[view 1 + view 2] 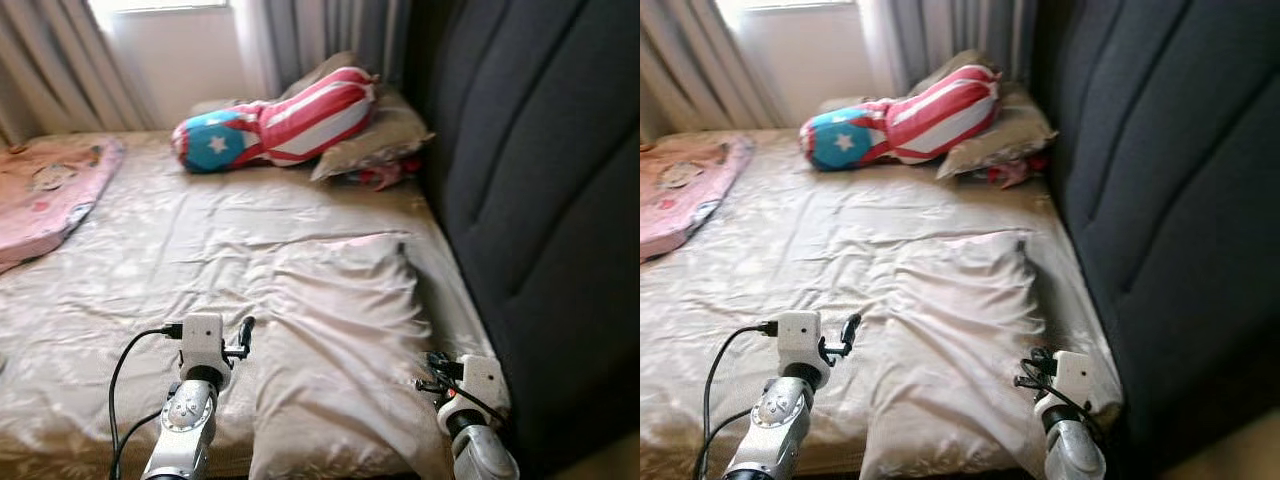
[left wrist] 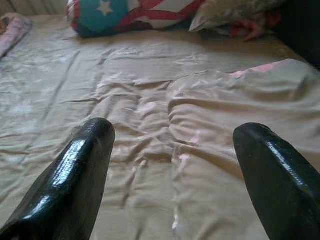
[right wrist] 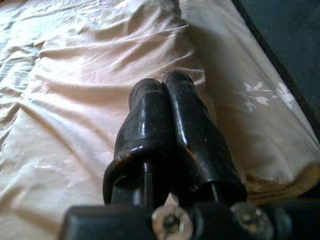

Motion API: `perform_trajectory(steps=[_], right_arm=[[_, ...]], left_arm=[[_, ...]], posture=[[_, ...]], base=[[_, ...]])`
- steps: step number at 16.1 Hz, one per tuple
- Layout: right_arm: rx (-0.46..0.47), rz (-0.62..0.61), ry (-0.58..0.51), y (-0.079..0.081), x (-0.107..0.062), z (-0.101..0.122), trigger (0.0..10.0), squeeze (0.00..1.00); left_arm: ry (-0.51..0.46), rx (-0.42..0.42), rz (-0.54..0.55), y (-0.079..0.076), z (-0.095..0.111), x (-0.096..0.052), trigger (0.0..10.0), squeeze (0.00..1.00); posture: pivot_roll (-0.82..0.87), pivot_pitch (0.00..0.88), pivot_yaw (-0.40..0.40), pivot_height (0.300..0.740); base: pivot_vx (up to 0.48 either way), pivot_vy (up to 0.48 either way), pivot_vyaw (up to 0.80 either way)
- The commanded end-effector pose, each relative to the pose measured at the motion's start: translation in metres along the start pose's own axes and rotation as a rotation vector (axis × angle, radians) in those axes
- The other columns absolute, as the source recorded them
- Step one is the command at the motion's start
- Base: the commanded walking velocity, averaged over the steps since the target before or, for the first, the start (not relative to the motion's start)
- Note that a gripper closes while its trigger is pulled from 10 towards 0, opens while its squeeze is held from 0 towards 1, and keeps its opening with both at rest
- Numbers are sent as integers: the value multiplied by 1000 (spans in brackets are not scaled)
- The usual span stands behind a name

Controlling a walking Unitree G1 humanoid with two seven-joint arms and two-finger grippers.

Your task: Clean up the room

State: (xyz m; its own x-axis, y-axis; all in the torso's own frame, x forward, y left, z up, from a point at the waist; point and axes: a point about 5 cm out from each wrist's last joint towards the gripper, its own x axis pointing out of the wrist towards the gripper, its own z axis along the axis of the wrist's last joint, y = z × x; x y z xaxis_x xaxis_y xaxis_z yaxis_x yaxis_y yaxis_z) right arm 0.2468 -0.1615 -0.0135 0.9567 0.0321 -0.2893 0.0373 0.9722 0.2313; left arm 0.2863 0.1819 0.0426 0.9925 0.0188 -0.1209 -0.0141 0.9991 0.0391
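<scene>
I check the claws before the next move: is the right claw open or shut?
Shut. In the right wrist view the right claw has both black fingers pressed together, with nothing between them, above the beige pillow.

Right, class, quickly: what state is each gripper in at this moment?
Left gripper: open, fingers spread wide above the beige bedsheet, holding nothing.
Right gripper: shut, fingers pressed together over the flat pillow, holding nothing.

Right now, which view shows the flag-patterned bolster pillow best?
The left eye view: the flag-patterned bolster pillow lies whole at the bed's far end. The right eye view matches; the left wrist view catches its lower part, cropped at the frame edge.
</scene>
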Motion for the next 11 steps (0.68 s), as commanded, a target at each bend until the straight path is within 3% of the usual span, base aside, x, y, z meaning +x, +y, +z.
perform_trajectory(steps=[1, 6, 10, 11], right_arm=[[-4, 11, -3, 4, 1, 1, 10000, 0], [-11, 14, -5, 3, 1, 2, 10000, 0], [2, 9, -19, 3, 1, 3, 10000, 0], [30, 1, -18, 3, 1, 2, 10000, 0]], left_arm=[[-7, 3, 1, 2, 3, 1, 10000, 0], [7, -6, -6, 0, 2, 1, 10000, 0], [11, -10, -7, 0, 1, 1, 10000, 0], [6, -6, -11, 0, 1, 1, 10000, 0]], posture=[[-22, 0, 40, 740], [-24, 0, 41, 740], [-23, 0, 41, 740], [-23, 0, 41, 740]], base=[[0, 0, 581], [0, 0, 0], [220, 0, 800], [266, 0, 0]])
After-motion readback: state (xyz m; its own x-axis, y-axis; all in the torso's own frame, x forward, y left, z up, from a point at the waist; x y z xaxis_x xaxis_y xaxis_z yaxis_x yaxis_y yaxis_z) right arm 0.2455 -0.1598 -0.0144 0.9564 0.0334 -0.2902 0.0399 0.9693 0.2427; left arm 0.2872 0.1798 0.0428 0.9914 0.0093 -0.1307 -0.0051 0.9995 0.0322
